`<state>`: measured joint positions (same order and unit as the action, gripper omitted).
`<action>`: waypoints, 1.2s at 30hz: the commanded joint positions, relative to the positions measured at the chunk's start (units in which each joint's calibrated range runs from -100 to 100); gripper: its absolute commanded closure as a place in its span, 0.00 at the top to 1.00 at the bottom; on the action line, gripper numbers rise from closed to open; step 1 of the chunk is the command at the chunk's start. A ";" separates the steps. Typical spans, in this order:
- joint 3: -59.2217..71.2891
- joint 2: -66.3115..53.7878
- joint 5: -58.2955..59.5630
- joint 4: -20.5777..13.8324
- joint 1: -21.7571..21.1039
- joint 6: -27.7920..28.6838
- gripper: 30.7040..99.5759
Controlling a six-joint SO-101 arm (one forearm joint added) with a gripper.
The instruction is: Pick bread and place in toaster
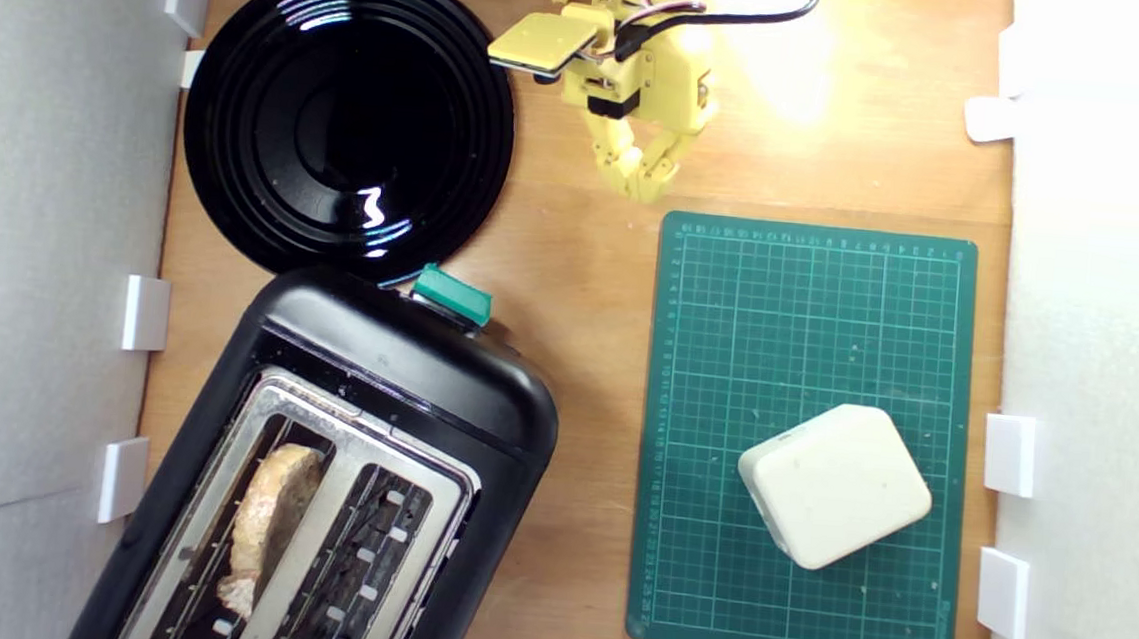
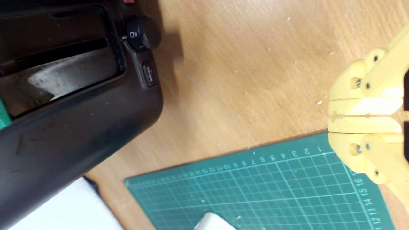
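The bread (image 1: 269, 524), a pale slice with a tan crust, stands inside one slot of the black toaster (image 1: 405, 378) at the exterior view's lower left. The toaster has a silver top plate and a teal lever knob (image 1: 452, 294). My yellow gripper (image 1: 642, 186) hovers near the table's far edge, between the plate and the green mat, well away from the toaster. Its fingers (image 2: 361, 107) are pressed together with nothing between them. In the wrist view the toaster's (image 2: 73, 121) black side and dial show; the bread is out of that view.
A round glossy black plate (image 1: 243, 116) lies beyond the toaster. A green cutting mat (image 1: 811, 306) at the exterior view's right carries a cream rounded-square block (image 1: 834, 484). White clips line the grey side walls. Bare wood lies between toaster and mat.
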<state>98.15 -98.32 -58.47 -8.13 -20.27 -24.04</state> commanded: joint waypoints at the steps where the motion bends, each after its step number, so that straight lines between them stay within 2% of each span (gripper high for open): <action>1: 0.31 -0.60 -0.14 -0.39 0.37 0.15 0.02; 7: 0.40 -0.60 -0.14 0.42 1.82 0.47 0.02; 11: 0.40 -0.60 -0.14 -0.21 1.42 2.82 0.02; 17: 0.40 -0.60 -0.14 -0.30 2.14 3.24 0.01; 21: 0.40 -0.60 -0.14 -0.12 4.00 4.44 0.01; 36: 0.40 -0.60 -0.14 0.24 4.08 4.44 0.02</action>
<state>98.24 -98.32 -58.47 -8.04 -16.25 -19.74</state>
